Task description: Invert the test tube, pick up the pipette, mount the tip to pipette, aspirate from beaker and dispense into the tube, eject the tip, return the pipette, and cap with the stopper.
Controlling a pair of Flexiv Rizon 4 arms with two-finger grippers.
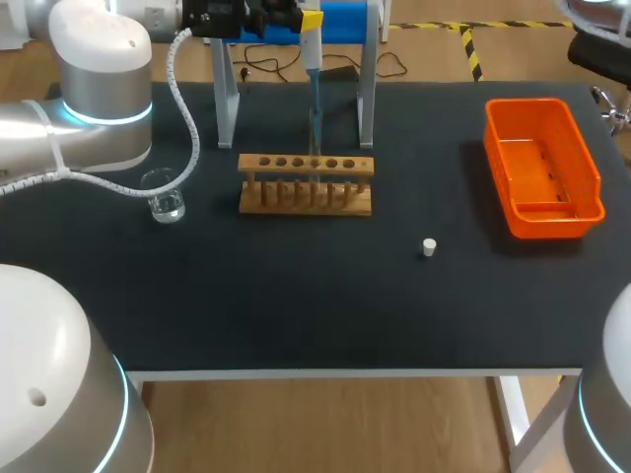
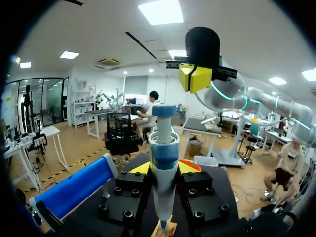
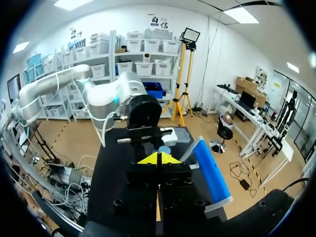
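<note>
Your left gripper (image 2: 164,169) is clamped on the pipette (image 2: 163,148), held upright over the wooden rack (image 1: 306,183); your right gripper (image 3: 158,159) has its fingers pressed together on nothing, near the pipette's top. The beaker (image 1: 166,200) stands beside the rack; the stopper (image 1: 429,246) lies well apart.

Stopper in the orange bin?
No, the stopper lies on the table, apart from the bin.

No writing, number or label can be read on the blue and white plastic pipette (image 2: 163,163), the wooden test tube rack (image 1: 306,184), the orange plastic tray (image 1: 593,166) or the black table (image 1: 296,315).
</note>
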